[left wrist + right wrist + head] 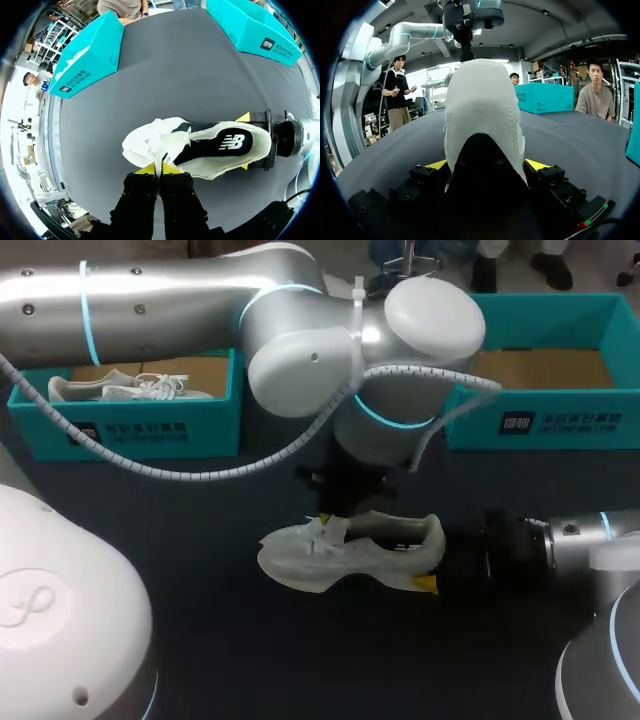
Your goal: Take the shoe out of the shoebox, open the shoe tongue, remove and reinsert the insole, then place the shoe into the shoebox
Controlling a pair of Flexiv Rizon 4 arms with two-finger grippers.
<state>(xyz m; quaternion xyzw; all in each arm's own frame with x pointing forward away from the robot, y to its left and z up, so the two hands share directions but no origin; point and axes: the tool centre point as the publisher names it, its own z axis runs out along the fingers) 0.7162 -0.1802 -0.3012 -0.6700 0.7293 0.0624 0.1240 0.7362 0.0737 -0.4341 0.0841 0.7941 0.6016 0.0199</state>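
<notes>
Left tool (159, 169) comes down from above onto the white shoe (350, 552). Its two yellow tips (145, 169) are pressed close together and pinch a thin bit of the shoe by the laces. Right tool (487, 165) comes in from the side at the back of the shoe. Its yellow tips (437, 164) are spread wide, one on each side of the heel, and both touch it, so it grips the shoe there. The shoe is in the middle of the dark worktop (250, 640), with its toe toward my left side and its heel toward my right side. I cannot tell if it rests on the worktop or hangs just over it. From the left wrist view I can see down into the shoe, where the black insole (225, 145) lies inside. Far back on the worktop are two blue-green boxes, well apart from the shoe. The left shoebox (130, 430) has another white shoe (120, 390) in it. The right shoebox (540, 420) is open and shows a brown bottom.
</notes>
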